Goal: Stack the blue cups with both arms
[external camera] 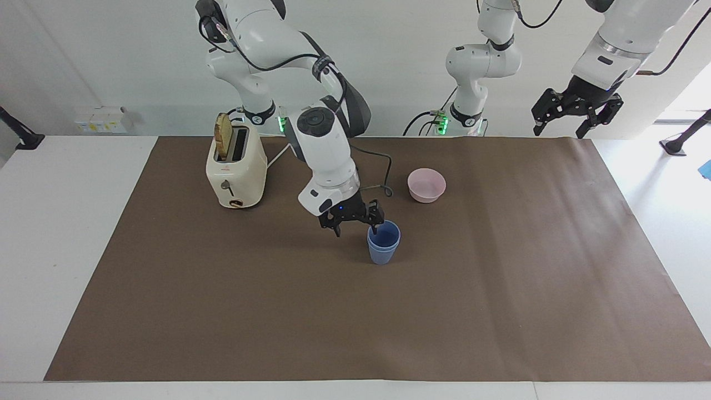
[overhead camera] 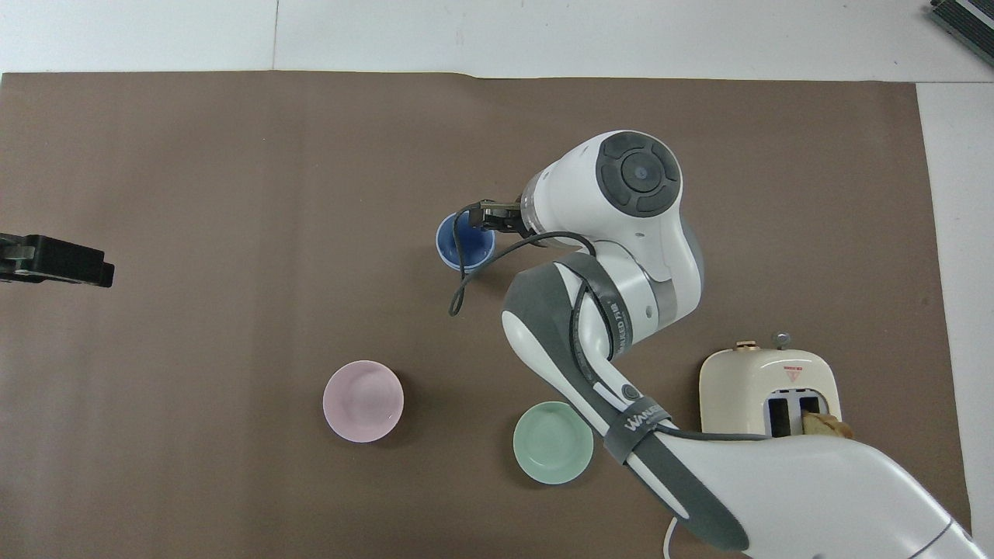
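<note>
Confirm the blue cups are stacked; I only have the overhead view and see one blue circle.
Observer: Stacked. The facing view shows two rims on the blue cups, one nested inside the other, upright.
Operator: Report the claw there.
Observer: The right claw is open, holding nothing, beside the top rim; contact I cannot tell.
Operator: Report the other one.
Observer: The left claw waits raised and open, over the mat's left part.
</note>
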